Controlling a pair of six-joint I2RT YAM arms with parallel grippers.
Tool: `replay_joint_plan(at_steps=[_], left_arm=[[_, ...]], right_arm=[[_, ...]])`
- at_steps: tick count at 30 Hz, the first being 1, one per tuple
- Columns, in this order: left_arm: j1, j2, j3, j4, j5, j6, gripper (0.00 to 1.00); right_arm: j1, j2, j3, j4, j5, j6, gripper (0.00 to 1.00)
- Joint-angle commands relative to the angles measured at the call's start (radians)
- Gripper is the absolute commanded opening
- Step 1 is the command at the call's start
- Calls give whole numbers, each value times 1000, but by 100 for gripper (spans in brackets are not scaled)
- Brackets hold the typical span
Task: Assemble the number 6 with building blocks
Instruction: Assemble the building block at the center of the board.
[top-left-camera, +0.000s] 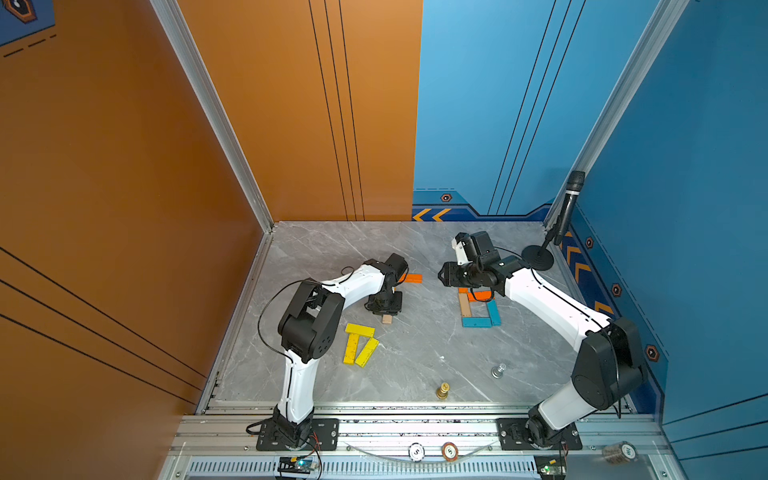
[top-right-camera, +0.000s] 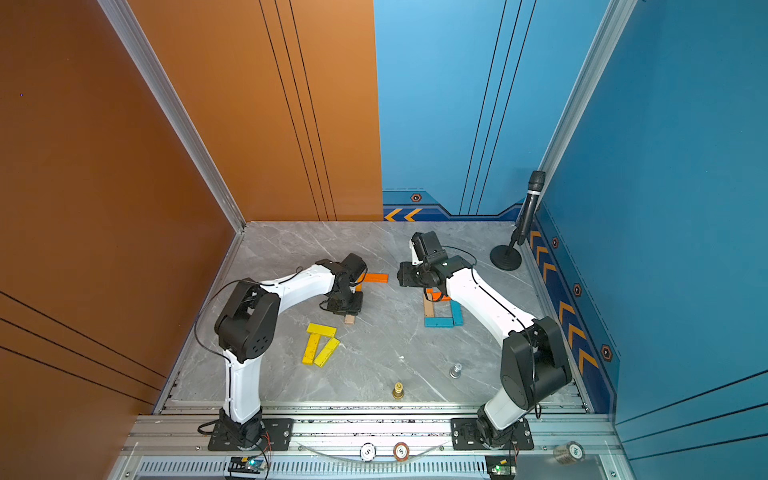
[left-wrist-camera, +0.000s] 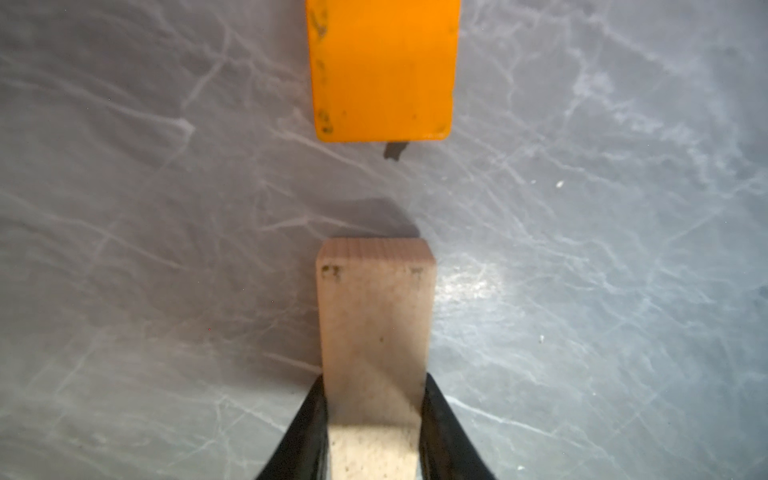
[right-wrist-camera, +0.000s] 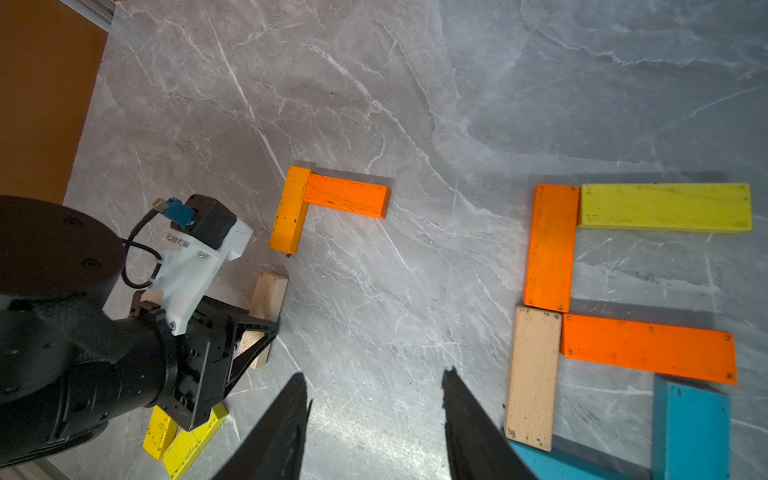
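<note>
My left hand (left-wrist-camera: 374, 384) is closed on a tan plank (left-wrist-camera: 376, 316), with the black fingers (left-wrist-camera: 309, 424) pressed to its two long sides, low over the grey tabletop (left-wrist-camera: 582, 249) just left of its middle. Whether the plank touches the surface I cannot tell. Past its free end, with a gap between, lies an amber plank (left-wrist-camera: 382, 70). It meets a loose orange plank (right-wrist-camera: 347, 195) in an L, toward the far edge. My right hand (right-wrist-camera: 376, 380) hangs with its jaws apart and nothing between them, just beside the number 6 (top-left-camera: 480, 309). The digit lies in the right half of the tabletop, partly under my right arm in both top views. The right wrist view shows the digit's pieces: a yellow plank (right-wrist-camera: 665, 207), an orange upright (right-wrist-camera: 550, 247) touching its end, a second tan plank (right-wrist-camera: 534, 378) in line with that, an orange crossbar (right-wrist-camera: 648, 347) and two teal planks (right-wrist-camera: 690, 428) closing the loop. Three yellow planks (top-left-camera: 359, 345) lie loose together in the left half, nearer the front edge, close by my left arm. A gold piece (top-left-camera: 442, 390) and a silver piece (top-left-camera: 498, 370) stand near the front edge, well apart from the blocks — and a microphone (top-left-camera: 567, 216) stands in the far right corner.
</note>
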Motion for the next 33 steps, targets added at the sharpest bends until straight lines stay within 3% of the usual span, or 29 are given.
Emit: replay_joint_plan(at_steps=[1, 26, 33], left_arm=[[-5, 34, 16, -3, 9, -7, 35], [17, 65, 62, -22, -19, 8, 35], [26, 14, 51, -39, -32, 9, 42]], right_arm=[[-4, 6, -11, 5, -12, 6, 53], [-4, 5, -9, -6, -13, 1, 53], [-4, -3, -11, -12, -15, -4, 54]])
